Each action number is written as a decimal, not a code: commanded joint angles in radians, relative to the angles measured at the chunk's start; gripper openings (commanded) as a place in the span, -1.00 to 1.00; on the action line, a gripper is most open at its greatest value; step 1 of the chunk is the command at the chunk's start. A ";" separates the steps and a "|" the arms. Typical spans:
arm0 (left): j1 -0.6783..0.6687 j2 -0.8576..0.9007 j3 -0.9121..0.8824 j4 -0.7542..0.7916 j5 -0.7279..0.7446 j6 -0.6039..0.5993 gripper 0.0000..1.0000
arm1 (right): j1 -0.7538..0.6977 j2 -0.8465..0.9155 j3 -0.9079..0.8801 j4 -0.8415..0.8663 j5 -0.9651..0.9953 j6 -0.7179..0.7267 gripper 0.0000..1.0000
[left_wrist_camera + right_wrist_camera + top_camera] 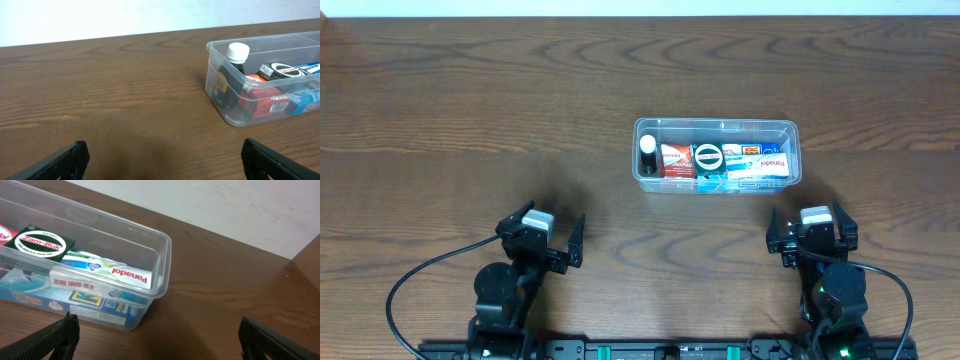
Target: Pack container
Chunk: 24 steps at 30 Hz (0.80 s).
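Overhead, the left tool (542, 230) and right tool (812, 226) both hang wide and empty near the robot's edge of the table (470, 120), touching nothing. The right one sits just short of the container's near right corner, while the left is well apart from it. Outward from them, the container (720, 121) lies right of centre with its long side toward the arms, and no lid is in view. Inside, from its left end, stand an upright dark bottle (648, 152) with a white cap, a red box (677, 160), a green Zam-Buk box (708, 156) lying on top of the boxes, and a Panadol box (770, 166) at the right, with blue packs (713, 183) beneath. Nothing loose shows on the table, so packing looks finished — or nearly so. Any next move calls for little — perhaps a check that the bottle's cap, about level with the rim, clears it. No grasp seems needed.
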 commanded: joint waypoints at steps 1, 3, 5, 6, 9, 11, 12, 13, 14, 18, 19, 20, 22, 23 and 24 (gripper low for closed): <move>0.005 -0.031 -0.013 -0.031 0.017 0.007 0.96 | 0.006 0.001 0.007 -0.015 0.008 0.013 0.99; 0.005 -0.037 -0.013 -0.037 0.017 0.007 0.96 | 0.006 0.001 0.007 -0.015 0.008 0.012 0.99; 0.005 -0.051 -0.013 -0.046 0.017 0.007 0.96 | 0.006 -0.003 0.007 -0.015 0.008 0.013 0.98; 0.005 -0.063 -0.013 -0.045 0.017 0.007 0.96 | 0.005 -0.013 0.007 -0.015 0.008 0.013 0.98; 0.005 -0.111 -0.013 -0.045 0.017 0.007 0.96 | 0.005 -0.051 0.007 -0.015 0.008 0.013 0.98; 0.005 -0.145 -0.013 -0.045 0.017 0.007 0.96 | 0.005 -0.078 0.007 -0.015 0.008 0.013 0.98; 0.005 -0.166 -0.013 -0.045 0.017 0.007 0.96 | 0.005 -0.093 0.007 -0.015 0.008 0.013 0.99; 0.005 -0.180 -0.013 -0.045 0.017 0.007 0.96 | 0.005 -0.103 0.007 -0.015 0.008 0.013 0.99; 0.006 -0.179 -0.013 -0.040 0.017 0.007 0.96 | 0.005 -0.111 0.007 -0.015 0.008 0.013 0.99; 0.006 -0.179 -0.013 -0.045 0.017 0.007 0.96 | 0.005 -0.145 0.007 -0.015 0.008 0.013 0.99; 0.006 -0.179 -0.013 -0.045 0.017 0.007 0.96 | 0.005 -0.161 0.007 -0.015 0.008 0.013 0.98; 0.006 -0.179 -0.013 -0.045 0.017 0.007 0.96 | 0.005 -0.181 0.007 -0.015 0.008 0.013 0.98; 0.006 -0.179 -0.013 -0.045 0.017 0.007 0.96 | 0.003 -0.190 0.007 -0.003 0.008 0.013 0.99; 0.006 -0.179 -0.013 -0.045 0.017 0.007 0.96 | 0.000 -0.190 0.005 -0.010 0.008 0.013 0.98; 0.006 -0.179 -0.013 -0.045 0.017 0.007 0.96 | 0.000 -0.190 0.005 -0.011 0.008 0.013 0.99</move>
